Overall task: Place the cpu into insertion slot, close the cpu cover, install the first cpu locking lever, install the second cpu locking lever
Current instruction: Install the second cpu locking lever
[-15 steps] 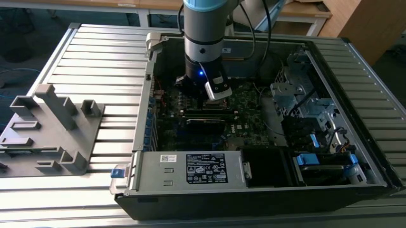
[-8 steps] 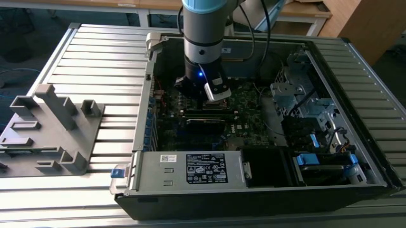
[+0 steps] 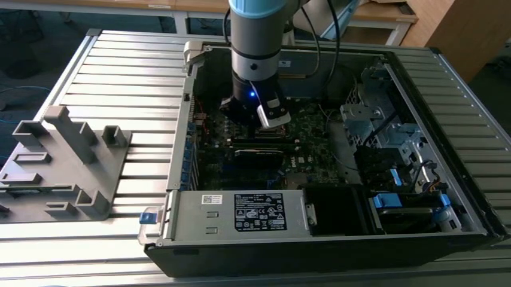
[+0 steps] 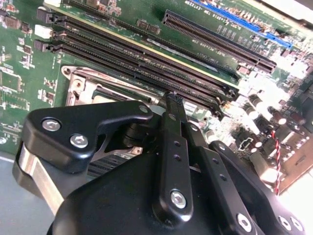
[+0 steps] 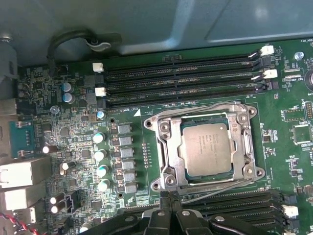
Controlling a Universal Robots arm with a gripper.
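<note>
My gripper hangs low over the board, fingers pressed together on nothing, cpu seated in its slot.

In the exterior view my arm (image 3: 254, 54) reaches down into the open case (image 3: 447, 78), which lies on a slatted table (image 3: 119, 66); the board (image 3: 307, 128) sits inside with a labelled box (image 3: 239, 212) along the case's near wall, and a grey fixture (image 3: 60, 161) rests on the table at the exterior view's left. In the second wrist view my gripper (image 4: 172, 100) shows closest: black fingers (image 4: 171, 147) meet at the tips, just above the long black slots (image 4: 146, 61), with a corner of the cover (image 4: 80, 81) behind. The first wrist view alone shows the cpu (image 5: 205, 147) lying flat in the slot (image 5: 172, 147), the cover (image 5: 242, 142) down around it, my gripper (image 5: 170, 198) beside that frame.
</note>
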